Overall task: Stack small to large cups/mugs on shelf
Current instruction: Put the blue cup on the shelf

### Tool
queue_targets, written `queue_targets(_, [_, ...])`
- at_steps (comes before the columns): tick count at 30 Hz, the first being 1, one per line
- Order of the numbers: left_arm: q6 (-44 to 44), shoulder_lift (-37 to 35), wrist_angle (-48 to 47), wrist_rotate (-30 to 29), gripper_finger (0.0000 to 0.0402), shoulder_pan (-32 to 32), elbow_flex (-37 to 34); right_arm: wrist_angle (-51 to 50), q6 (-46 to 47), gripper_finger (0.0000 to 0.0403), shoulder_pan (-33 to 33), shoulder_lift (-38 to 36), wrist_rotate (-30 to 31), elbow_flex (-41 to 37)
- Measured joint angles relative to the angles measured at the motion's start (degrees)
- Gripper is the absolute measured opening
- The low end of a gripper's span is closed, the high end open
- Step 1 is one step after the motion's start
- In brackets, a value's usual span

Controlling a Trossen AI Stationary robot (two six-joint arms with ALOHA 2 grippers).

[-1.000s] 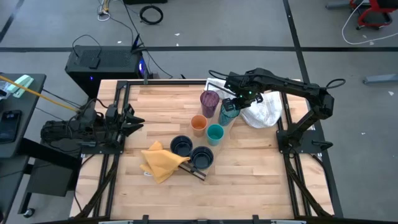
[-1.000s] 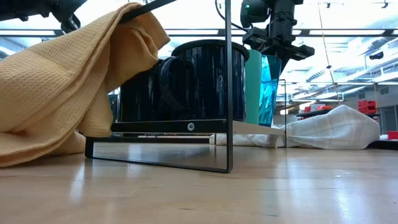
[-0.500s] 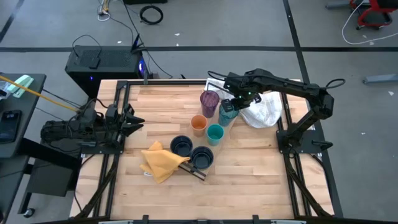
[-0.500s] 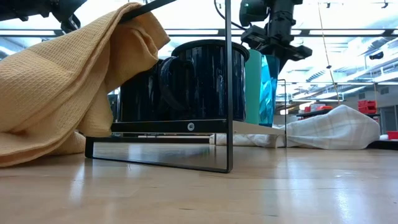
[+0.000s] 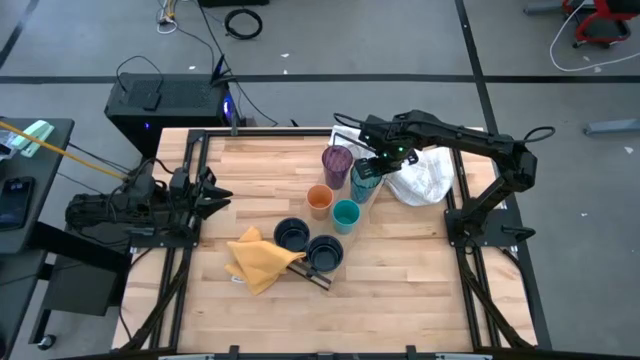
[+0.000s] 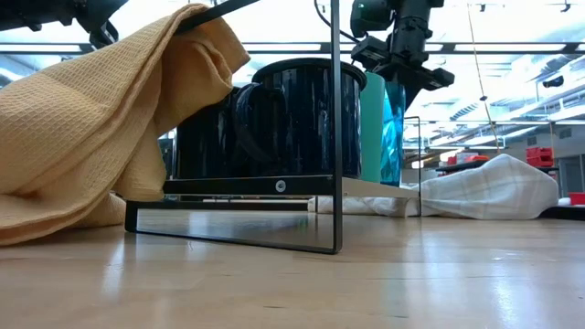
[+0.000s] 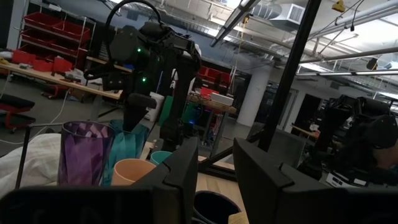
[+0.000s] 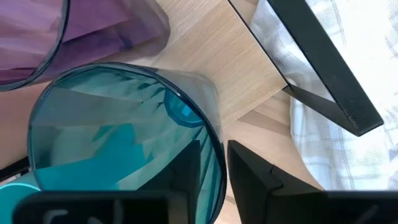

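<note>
The table (image 5: 400,300) carries the shelf (image 8: 242,68), which lies under the right gripper (image 5: 372,168). On it, the blue tumbler (image 5: 366,181) stands directly below that gripper, whose fingers straddle its rim, one inside and one outside, parted and not pinching. The purple tumbler (image 5: 337,165) stands just beside the gripper, the orange cup (image 5: 319,201) and teal cup (image 5: 345,214) near it, two navy mugs (image 5: 292,235) farther off. The left gripper (image 5: 215,190) waits well apart, fingers slightly parted, holding nothing.
</note>
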Motion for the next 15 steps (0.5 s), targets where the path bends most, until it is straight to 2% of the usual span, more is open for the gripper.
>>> queue_targets(8, [0.0, 0.0, 0.0, 0.0, 0.011, 0.0, 0.0, 0.3, -0.1, 0.0124, 0.0, 0.0, -0.1, 0.0])
queue_targets(15, [0.0, 0.0, 0.0, 0.0, 0.011, 0.0, 0.0, 0.5, -0.3, 0.0132, 0.0, 0.0, -0.1, 1.8])
